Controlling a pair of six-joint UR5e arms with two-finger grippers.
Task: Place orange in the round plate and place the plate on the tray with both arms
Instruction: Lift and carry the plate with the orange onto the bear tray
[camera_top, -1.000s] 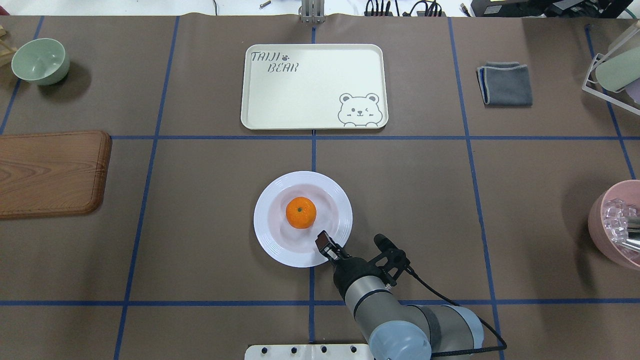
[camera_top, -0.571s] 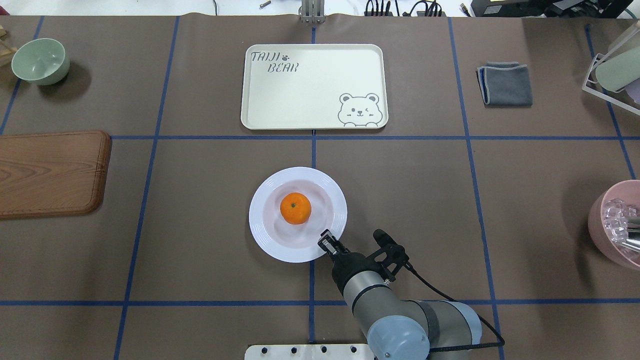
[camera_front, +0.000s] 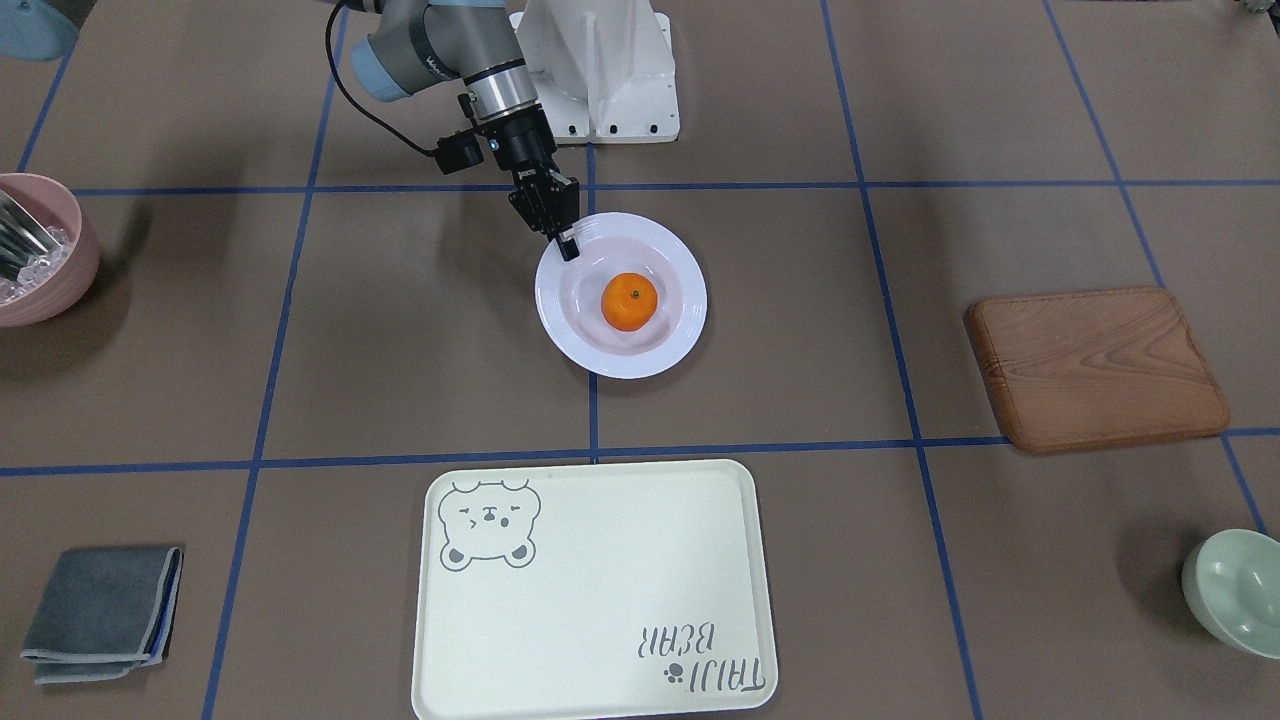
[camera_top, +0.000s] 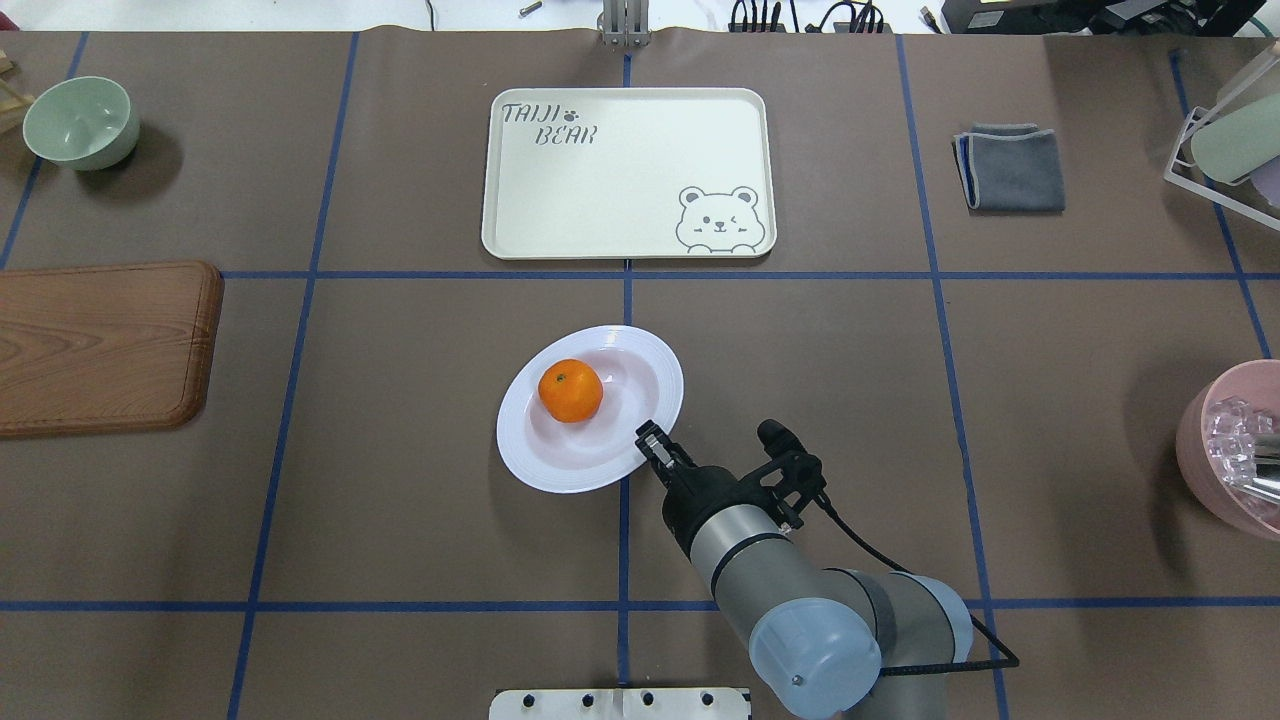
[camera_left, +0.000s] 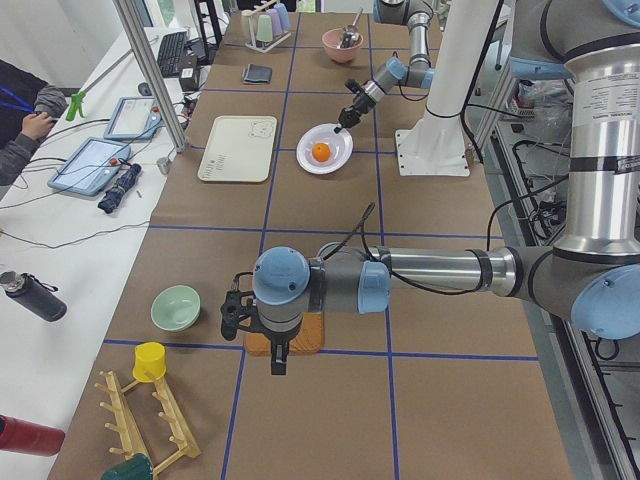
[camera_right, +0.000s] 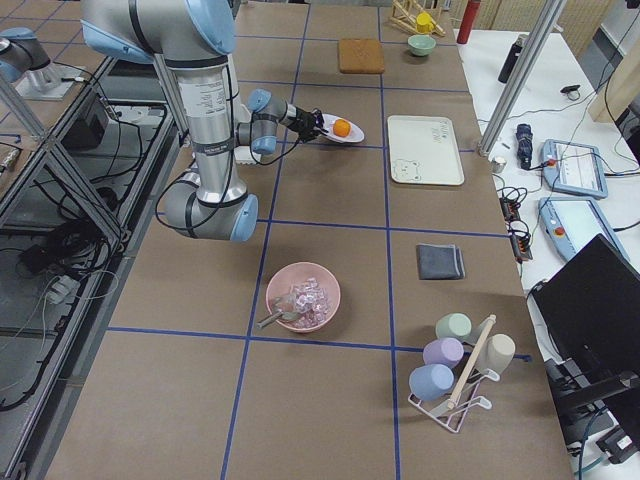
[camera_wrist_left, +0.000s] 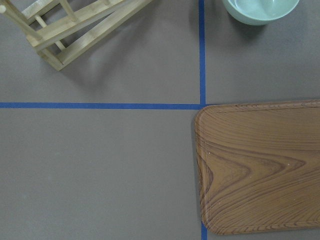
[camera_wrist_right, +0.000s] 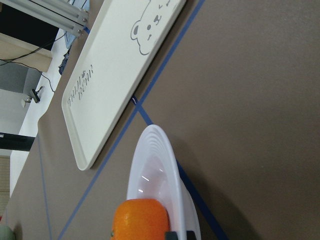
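1. My right pincer (camera_top: 648, 437) is clenched on the near right rim of the plate (camera_top: 540, 455), one finger above the rim and one below.
2. The plate hangs tilted off the table, with its left side lower in the overhead view.
3. The orange (camera_top: 571, 390) lies inside the plate, left of and farther out than my right pincer. It is apart from the fingers and rests toward the far left slope of the sunken centre.
4. The tray (camera_top: 620, 180) lies flat farther out, beyond a strip of blue tape (camera_top: 400, 275), well apart from the plate.
5. My left pincer (camera_left: 277, 358) points down over bare table just past the left end of the wooden board (camera_top: 100, 345). I cannot tell whether it is parted or closed.
6. The table (camera_top: 400, 500) is covered in brown, marked into squares by the tape.
7. A green bowl (camera_top: 80, 122) sits far left, with a wooden rack (camera_wrist_left: 65, 30) beside it.
8. A folded grey cloth (camera_top: 1010, 168) lies far right, and a pink bowl (camera_top: 1200, 440) of clear pieces sits near right.
9. A rack of cups (camera_right: 455, 375) stands at the right end.
10. Beyond the far edge runs a white bench with tablets (camera_left: 90, 165), where a person (camera_left: 20, 100) sits.
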